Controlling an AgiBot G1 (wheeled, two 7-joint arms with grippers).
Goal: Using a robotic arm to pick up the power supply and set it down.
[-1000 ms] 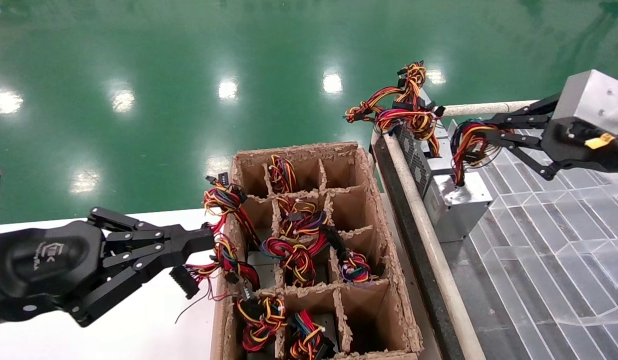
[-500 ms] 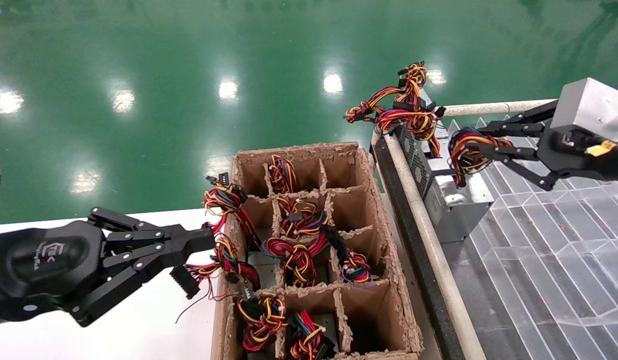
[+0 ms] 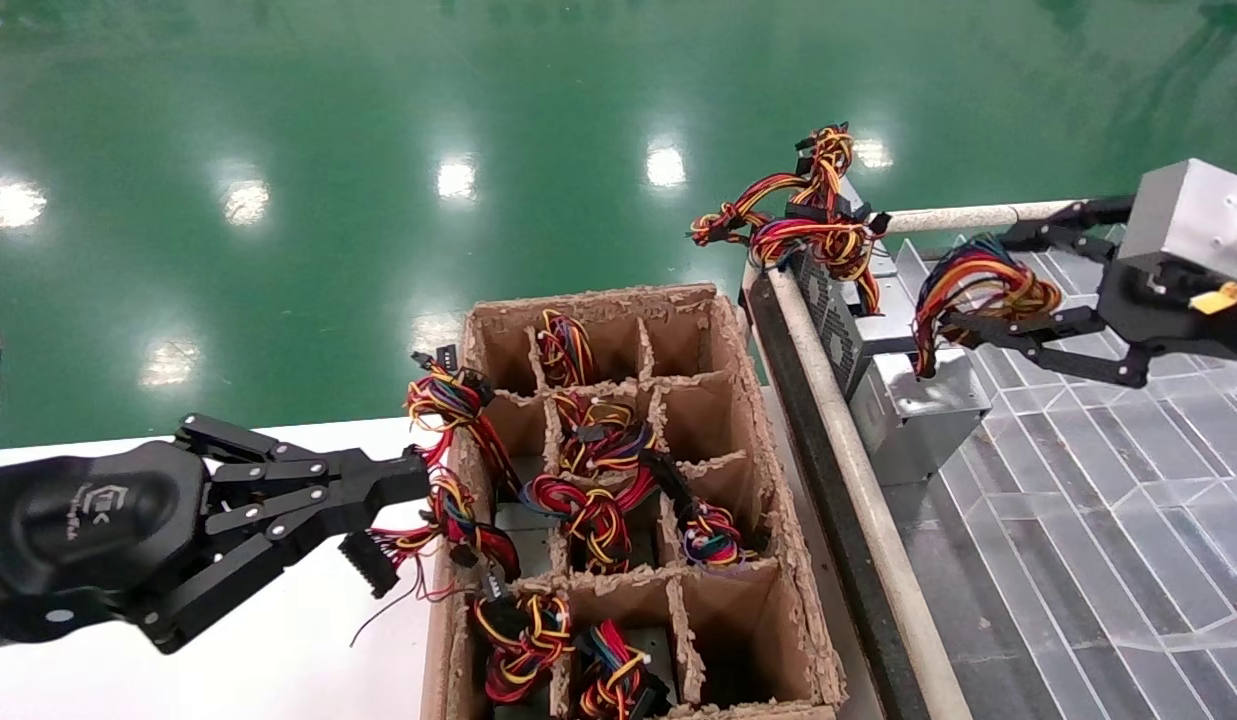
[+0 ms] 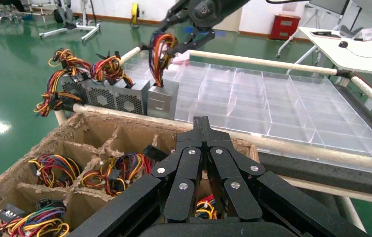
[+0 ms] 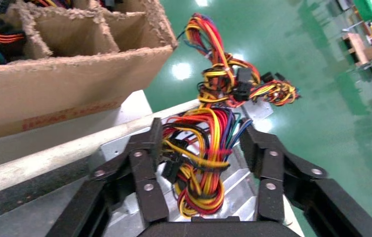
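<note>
Resting on the clear tray surface at right of centre in the head view, the power supply [image 3: 918, 412] sits upright just beside the tray's pale tube rail [image 3: 836, 400], its looped wire bundle [image 3: 978, 285] rising from its top. Status, judged: pick-up and carry appear done, set-down apparently complete or nearly so, release under way or done. Right gripper [image 3: 963, 285], upper right of the frame: fingers [image 5: 144, 163] spread wide on either side of the bundle, 1 touching the wires, the other apart from them; whether any grip remains cannot be told, but the claw reads as open, not clamped. Left gripper [image 3: 408, 480], lower left of the frame: parked over the white table [image 3: 278, 650], fingers closed together with nothing held, tip just beside loose wires hanging at the wall of the cardboard box [image 3: 768, 480]. Item 2, not the task's: a grille-sided unit [image 3: 828, 320] with wires heaped high, standing directly behind the power supply along the same rail, touching or nearly so. Edges: rail and black frame bound the tray toward the box; the box's ragged dividers hold further wire bundles. Open room: the ribbed clear tray [image 3: 1098, 520] lies bare toward the lower right of the frame, giving the right gripper free withdrawal upward and rightward; the snag risk, as a judgement, is wire loops catching a finger on retreat.
</note>
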